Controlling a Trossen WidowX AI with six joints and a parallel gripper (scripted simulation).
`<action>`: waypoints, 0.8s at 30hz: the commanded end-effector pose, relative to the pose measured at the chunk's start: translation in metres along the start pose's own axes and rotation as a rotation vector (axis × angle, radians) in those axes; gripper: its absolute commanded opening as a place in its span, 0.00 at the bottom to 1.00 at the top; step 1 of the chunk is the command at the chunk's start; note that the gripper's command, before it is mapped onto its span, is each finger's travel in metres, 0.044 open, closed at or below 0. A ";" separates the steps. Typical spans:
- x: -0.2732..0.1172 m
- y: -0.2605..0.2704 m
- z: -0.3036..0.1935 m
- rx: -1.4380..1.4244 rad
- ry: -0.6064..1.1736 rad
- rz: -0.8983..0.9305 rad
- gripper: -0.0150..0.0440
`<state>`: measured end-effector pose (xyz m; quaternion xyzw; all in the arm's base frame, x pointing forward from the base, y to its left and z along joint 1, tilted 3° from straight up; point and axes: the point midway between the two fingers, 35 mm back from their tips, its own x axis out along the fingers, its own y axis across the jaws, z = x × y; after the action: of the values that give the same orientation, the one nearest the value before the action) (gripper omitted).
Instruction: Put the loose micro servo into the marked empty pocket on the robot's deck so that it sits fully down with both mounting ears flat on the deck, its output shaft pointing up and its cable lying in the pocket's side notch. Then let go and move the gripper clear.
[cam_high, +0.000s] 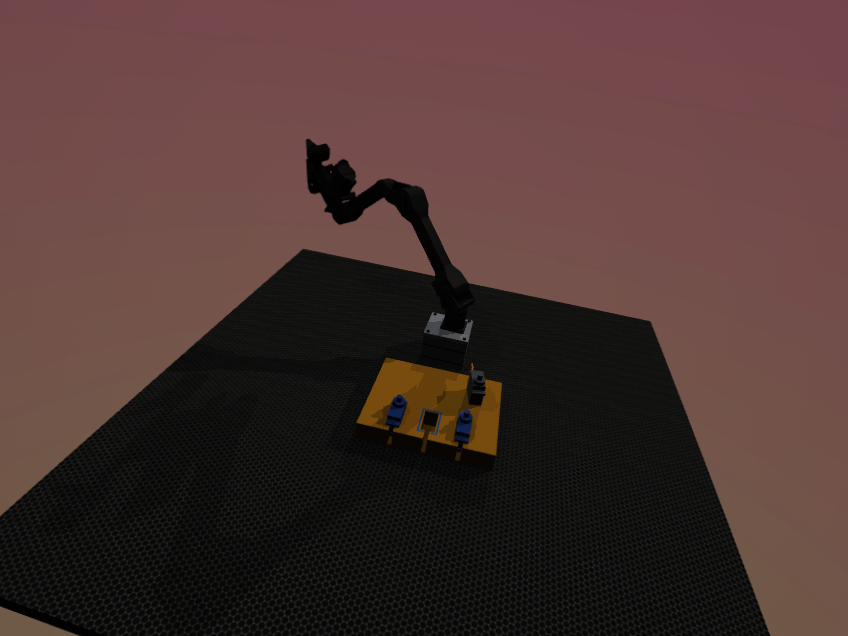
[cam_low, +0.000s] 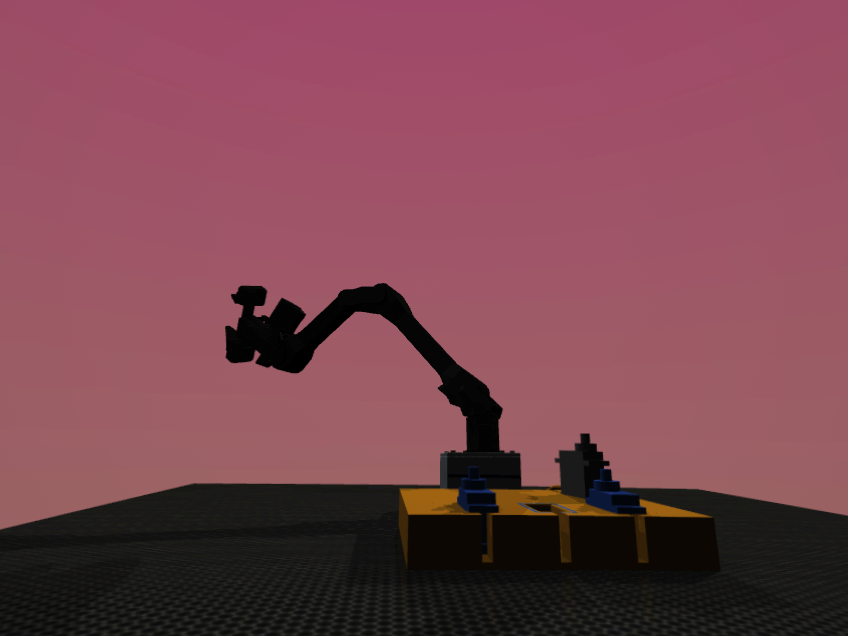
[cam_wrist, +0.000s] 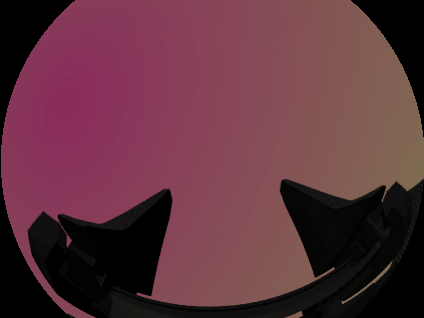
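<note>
The loose servo is dark grey and stands upright on the orange deck, near its back right corner, shaft up. A bit of its orange cable shows behind it. The marked pocket is empty, with a pale outline, between two seated blue servos. Its side notch runs to the deck's front edge. My gripper is open and empty, raised high to the left and far from the servo. The wrist view shows only background between the fingers.
One blue servo sits left of the pocket, another blue servo right of it. The arm's grey base block stands behind the deck. Deck and base are on a dark textured mat.
</note>
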<state>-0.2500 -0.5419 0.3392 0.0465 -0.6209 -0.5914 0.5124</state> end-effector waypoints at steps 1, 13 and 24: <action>0.000 0.000 -0.001 -0.003 0.002 -0.001 0.98; -0.010 0.009 -0.043 -0.092 0.096 -0.041 1.00; -0.038 0.029 -0.115 -0.273 0.286 -0.070 1.00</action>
<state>-0.1605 -0.5809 0.3178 0.0793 -0.4906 -0.6631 0.5598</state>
